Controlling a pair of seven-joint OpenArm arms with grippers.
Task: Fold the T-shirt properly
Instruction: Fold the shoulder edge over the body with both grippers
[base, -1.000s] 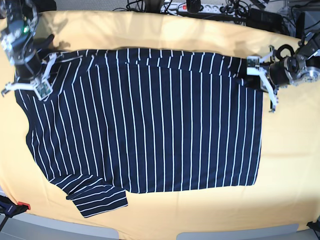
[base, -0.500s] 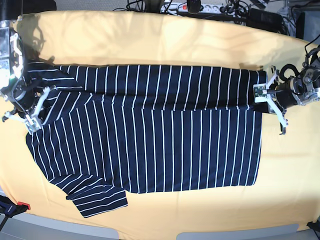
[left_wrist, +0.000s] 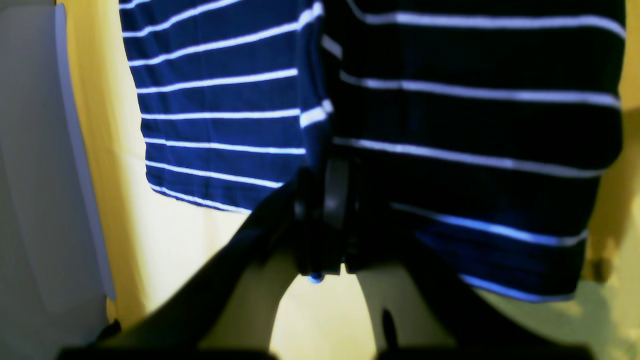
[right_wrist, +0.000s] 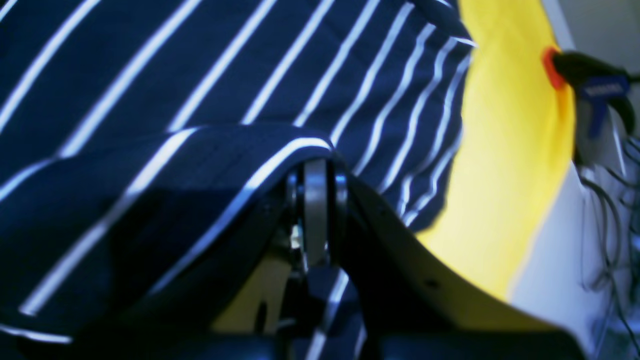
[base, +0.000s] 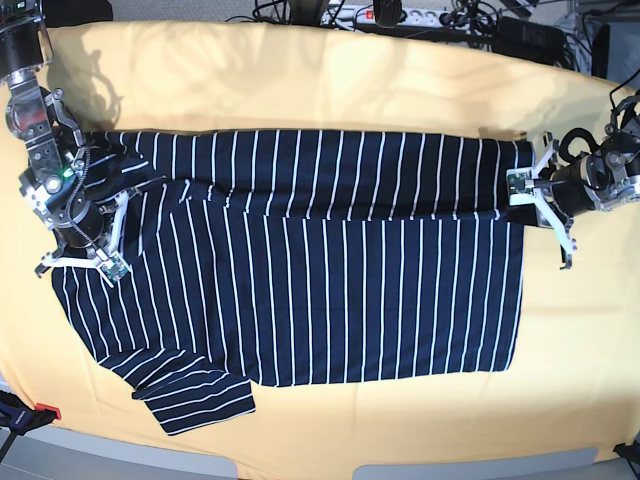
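Note:
The T-shirt (base: 320, 290), dark navy with thin white stripes, lies spread on the yellow table cover (base: 350, 70). Its far edge is folded forward into a band across the top. My left gripper (base: 518, 188), at the right of the base view, is shut on the shirt's hem corner, with fabric pinched between the jaws in the left wrist view (left_wrist: 325, 200). My right gripper (base: 90, 260), at the left of the base view, is shut on the shoulder end of the folded edge (right_wrist: 315, 175). One sleeve (base: 195, 395) lies flat at the front left.
Cables and a power strip (base: 400, 15) lie behind the table's back edge. A red-tipped clamp (base: 30, 412) grips the front left corner and also shows in the right wrist view (right_wrist: 585, 85). The grey table edge (left_wrist: 40, 175) runs along the front, clear of the shirt.
Over the last second both grippers carried the shirt's far edge forward, widening the folded band. In the last half second my right gripper moved further forward and inward; the left one stayed still.

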